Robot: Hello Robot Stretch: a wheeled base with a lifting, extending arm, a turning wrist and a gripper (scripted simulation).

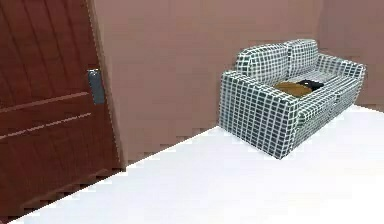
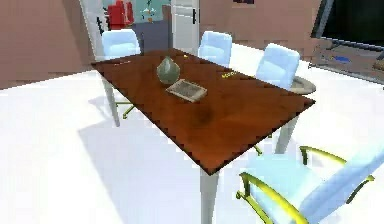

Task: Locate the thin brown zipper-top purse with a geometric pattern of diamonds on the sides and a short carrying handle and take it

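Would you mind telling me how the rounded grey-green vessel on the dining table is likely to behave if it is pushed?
The vessel looks round-bellied with a narrow top, so it may rock or tip rather than slide. Its smooth surface suggests a hard, probably breakable body. The polished table likely offers little grip.

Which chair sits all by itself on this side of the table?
The pale blue chair at the arm side view's bottom right; the other three chairs stand beyond the table.
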